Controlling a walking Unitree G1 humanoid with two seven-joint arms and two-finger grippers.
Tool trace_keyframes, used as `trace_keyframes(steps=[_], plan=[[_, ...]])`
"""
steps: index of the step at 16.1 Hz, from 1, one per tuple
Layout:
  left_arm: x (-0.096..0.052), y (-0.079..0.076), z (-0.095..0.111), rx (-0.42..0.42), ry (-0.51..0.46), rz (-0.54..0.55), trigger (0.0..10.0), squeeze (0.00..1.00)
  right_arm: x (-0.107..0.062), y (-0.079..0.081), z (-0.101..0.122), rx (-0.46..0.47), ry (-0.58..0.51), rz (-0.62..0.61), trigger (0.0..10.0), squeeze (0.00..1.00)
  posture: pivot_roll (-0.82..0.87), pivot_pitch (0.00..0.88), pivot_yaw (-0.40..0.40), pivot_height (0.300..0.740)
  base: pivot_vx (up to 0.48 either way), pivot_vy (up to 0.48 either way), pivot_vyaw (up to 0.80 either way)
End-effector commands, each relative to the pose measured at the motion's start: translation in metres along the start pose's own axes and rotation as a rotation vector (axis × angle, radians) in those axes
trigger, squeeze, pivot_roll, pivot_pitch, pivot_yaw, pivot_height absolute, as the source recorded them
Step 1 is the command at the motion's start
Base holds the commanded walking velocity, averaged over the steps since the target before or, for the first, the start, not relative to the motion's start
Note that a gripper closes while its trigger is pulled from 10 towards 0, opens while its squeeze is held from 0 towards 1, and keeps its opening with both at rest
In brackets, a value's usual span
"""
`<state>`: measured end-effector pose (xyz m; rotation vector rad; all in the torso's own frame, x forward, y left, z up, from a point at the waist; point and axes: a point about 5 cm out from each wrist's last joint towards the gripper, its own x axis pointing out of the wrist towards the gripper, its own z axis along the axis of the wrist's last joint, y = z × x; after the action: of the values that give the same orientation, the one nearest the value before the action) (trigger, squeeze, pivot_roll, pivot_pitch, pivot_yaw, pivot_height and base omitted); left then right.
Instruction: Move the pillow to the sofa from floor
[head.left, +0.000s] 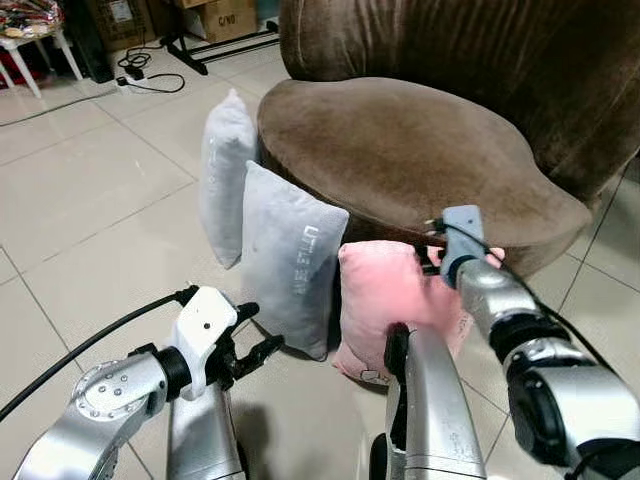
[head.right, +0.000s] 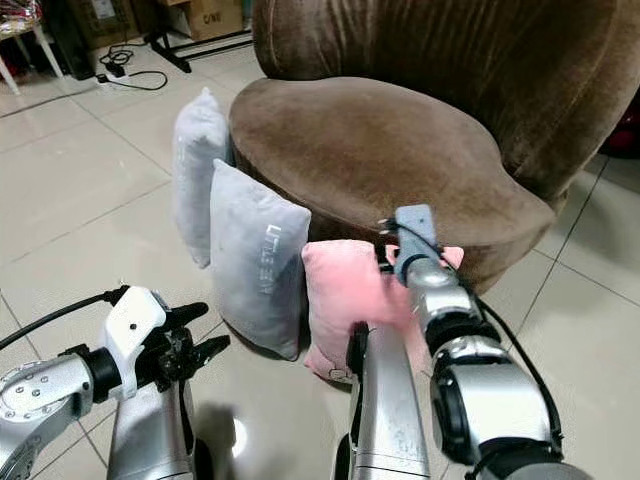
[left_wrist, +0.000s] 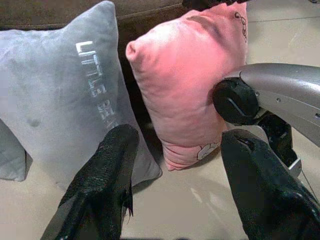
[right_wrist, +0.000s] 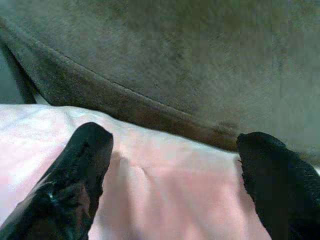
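Observation:
A pink pillow (head.left: 380, 290) stands on the tiled floor, leaning against the front of the brown sofa (head.left: 400, 150). My right gripper (right_wrist: 175, 142) is open at the pillow's top edge, one finger (right_wrist: 85, 165) on each side of the pink fabric, with the sofa seat just beyond. Low at the left, my left gripper (head.left: 262, 328) is open in front of a grey pillow (head.left: 290, 255) and points towards the pink pillow (left_wrist: 185, 75). My right forearm (left_wrist: 280, 85) crosses in front of the pink pillow.
A second grey pillow (head.left: 228, 170) leans on the sofa further back. At the far left stand a white stool (head.left: 30, 45), floor cables (head.left: 150, 75) and cardboard boxes (head.left: 225, 15). Open tile floor (head.left: 90, 210) lies to the left.

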<state>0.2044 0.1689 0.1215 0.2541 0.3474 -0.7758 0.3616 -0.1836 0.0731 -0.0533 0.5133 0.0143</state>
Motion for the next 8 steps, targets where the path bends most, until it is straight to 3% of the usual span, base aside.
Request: trace_keyframes(steps=[1, 3, 6, 7, 8], plan=[[-0.002, 0.0, 0.004, 0.006, -0.007, 0.005, 10.0, 0.0, 0.0, 0.0, -0.005, 0.06, 0.044, 0.023, 10.0, 1.0, -0.05, 0.002, -0.041, 0.385, 0.0, 0.0, 0.0], [-0.003, -0.002, 0.002, -0.002, -0.002, -0.004, 10.0, 0.0, -0.002, 0.002, -0.022, 0.106, 0.112, 0.039, 10.0, 1.0, -0.06, 0.008, -0.04, 0.385, 0.0, 0.0, 0.0], [-0.004, -0.005, 0.004, -0.004, 0.001, -0.016, 10.0, 0.0, -0.004, 0.004, -0.045, 0.083, 0.179, -0.028, 10.0, 1.0, -0.05, 0.041, -0.031, 0.385, 0.0, 0.0, 0.0], [-0.005, -0.006, 0.003, -0.005, 0.008, -0.023, 10.0, 0.0, -0.004, 0.008, -0.052, 0.056, 0.202, -0.055, 10.0, 0.0, -0.05, 0.054, -0.027, 0.385, 0.0, 0.0, 0.0], [-0.007, -0.008, 0.003, -0.009, 0.017, -0.032, 10.0, 0.0, -0.005, 0.014, -0.056, 0.023, 0.217, -0.068, 10.0, 0.0, -0.05, 0.073, -0.024, 0.385, 0.0, 0.0, 0.0]])
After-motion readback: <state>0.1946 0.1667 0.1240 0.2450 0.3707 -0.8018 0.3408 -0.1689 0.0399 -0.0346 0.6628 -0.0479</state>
